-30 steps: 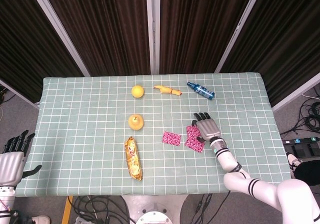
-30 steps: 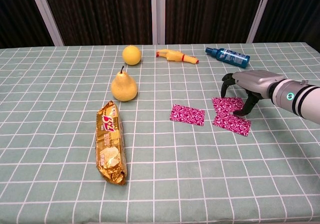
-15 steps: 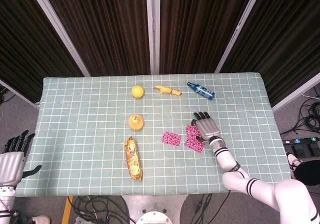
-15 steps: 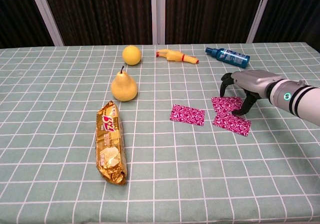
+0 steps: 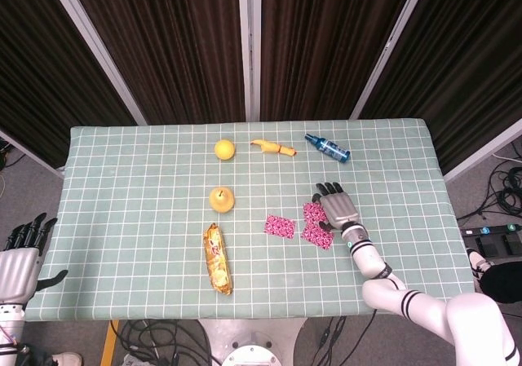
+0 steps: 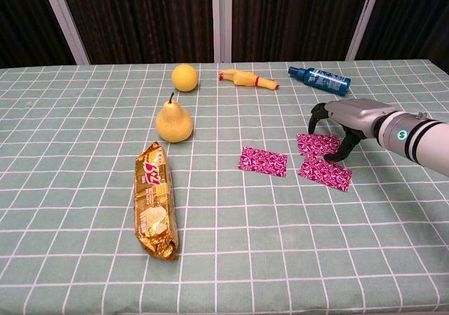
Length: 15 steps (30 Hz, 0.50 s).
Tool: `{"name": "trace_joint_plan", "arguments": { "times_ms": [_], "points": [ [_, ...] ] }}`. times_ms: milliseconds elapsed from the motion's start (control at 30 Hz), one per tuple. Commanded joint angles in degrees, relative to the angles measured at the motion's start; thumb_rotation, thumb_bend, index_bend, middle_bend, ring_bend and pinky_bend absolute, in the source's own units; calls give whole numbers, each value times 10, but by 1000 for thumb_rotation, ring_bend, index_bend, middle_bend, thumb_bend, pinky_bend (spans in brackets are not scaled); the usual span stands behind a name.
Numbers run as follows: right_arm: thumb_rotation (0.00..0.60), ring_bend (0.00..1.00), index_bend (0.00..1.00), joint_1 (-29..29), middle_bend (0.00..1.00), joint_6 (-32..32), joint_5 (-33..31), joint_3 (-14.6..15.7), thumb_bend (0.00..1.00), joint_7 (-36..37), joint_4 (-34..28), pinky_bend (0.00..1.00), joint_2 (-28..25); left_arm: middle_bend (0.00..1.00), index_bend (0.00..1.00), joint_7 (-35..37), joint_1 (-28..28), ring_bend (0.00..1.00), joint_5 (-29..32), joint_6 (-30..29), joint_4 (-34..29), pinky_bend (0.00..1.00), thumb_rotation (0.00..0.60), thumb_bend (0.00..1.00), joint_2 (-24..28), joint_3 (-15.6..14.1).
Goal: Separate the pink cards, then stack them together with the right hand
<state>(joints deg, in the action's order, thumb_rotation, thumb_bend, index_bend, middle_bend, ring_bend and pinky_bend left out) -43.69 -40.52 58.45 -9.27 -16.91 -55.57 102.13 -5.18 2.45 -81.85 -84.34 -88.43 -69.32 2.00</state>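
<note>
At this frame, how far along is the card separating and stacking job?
Separation looks mostly done: one pink patterned card lies alone, apart from the other two pink cards, which still overlap. In hand: the right hand arches over that pair, fingertips on or just above them; contact is unclear. Nothing is stacked yet. The left hand hangs off the table.

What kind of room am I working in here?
Probably a lab or robot test cell, not a home: dark curtains ring the table, loose cables lie on the floor, and mixed props like a pear sit beside the pink cards.
</note>
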Motion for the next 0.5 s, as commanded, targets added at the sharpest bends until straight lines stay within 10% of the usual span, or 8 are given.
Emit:
{"name": "trace_joint_plan", "arguments": {
  "times_ms": [33, 500],
  "points": [
    [571, 0, 282, 0, 56, 2, -2, 1, 175, -3, 1, 0, 1, 156, 163, 0, 0, 126, 0, 0, 0, 136, 600, 6, 0, 0],
    [573, 0, 357, 3, 66, -17, -9, -9, 176, -16, -38, 0, -20, 156, 163, 4, -1, 126, -4, -3, -1, 136, 600, 6, 1, -1]
  ]
}}
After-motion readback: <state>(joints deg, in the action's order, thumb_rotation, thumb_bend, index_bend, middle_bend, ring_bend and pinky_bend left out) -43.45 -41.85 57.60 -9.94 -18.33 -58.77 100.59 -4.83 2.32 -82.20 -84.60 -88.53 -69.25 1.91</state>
